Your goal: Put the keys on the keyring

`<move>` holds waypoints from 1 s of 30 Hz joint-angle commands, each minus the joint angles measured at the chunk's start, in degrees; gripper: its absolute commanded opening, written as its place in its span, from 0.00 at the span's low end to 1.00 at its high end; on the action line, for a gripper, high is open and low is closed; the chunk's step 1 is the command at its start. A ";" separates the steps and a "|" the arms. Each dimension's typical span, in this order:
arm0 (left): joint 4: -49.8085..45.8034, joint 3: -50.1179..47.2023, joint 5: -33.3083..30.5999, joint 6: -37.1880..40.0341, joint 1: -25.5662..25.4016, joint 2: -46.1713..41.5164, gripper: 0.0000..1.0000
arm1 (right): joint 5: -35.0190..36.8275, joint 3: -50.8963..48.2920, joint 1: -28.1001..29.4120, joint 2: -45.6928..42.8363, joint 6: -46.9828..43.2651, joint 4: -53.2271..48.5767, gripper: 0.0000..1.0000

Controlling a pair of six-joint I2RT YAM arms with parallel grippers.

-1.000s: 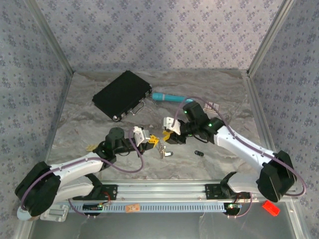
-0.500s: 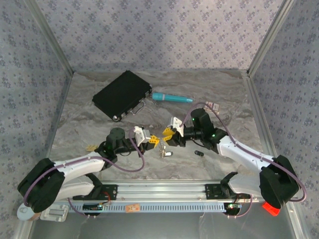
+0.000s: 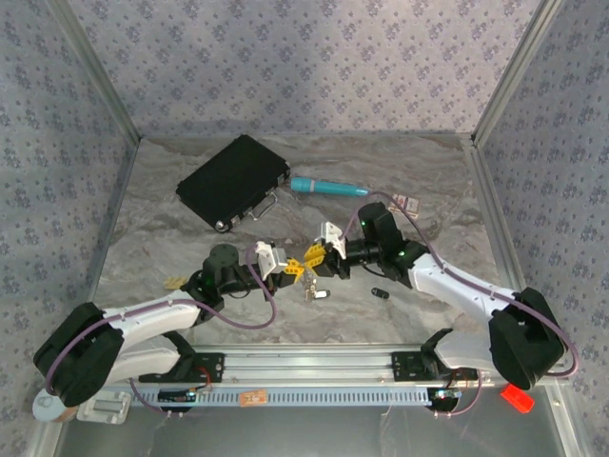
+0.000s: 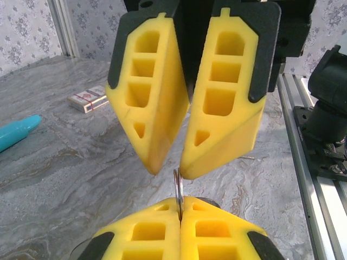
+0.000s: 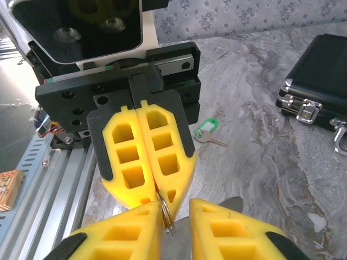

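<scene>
My left gripper [image 3: 292, 269] is shut on the keyring [image 4: 178, 187], a thin silvery loop held edge-up above the table. My right gripper [image 3: 319, 255] faces it tip to tip and is open, its fingers [image 5: 127, 233] either side of the keyring [image 5: 166, 212], one touching it. Under the keyring, a grey metal piece [image 5: 217, 211] shows between my right fingers; I cannot tell what it is. A short chain [image 3: 312, 290] hangs below both grippers. A green-headed key [image 5: 207, 130] lies on the table beyond my left arm. A small dark-headed key [image 3: 380, 292] lies by my right arm.
A black case [image 3: 233, 181] with metal latches sits at the back left, with a teal pen [image 3: 328, 187] beside it. A small card box [image 3: 407, 203] lies at the back right. The aluminium rail [image 3: 314, 367] runs along the near edge.
My right gripper has turned a little at the keyring and its fingers have narrowed. The left gripper has stayed shut on the keyring.
</scene>
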 commanded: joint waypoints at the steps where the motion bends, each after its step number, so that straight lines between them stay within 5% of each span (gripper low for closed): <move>1: 3.11 -0.29 2.03 -0.25 -0.27 -1.17 0.00 | -0.99 2.72 0.67 1.13 -1.63 -3.06 0.17; 16: 2.92 -0.62 1.94 0.07 -0.29 -1.69 0.00 | -1.02 3.27 -0.98 0.21 -5.22 -8.67 0.24; 30: 2.75 -0.51 2.09 0.05 -0.27 -1.95 0.00 | -2.39 5.33 0.05 2.83 -5.32 -9.04 0.12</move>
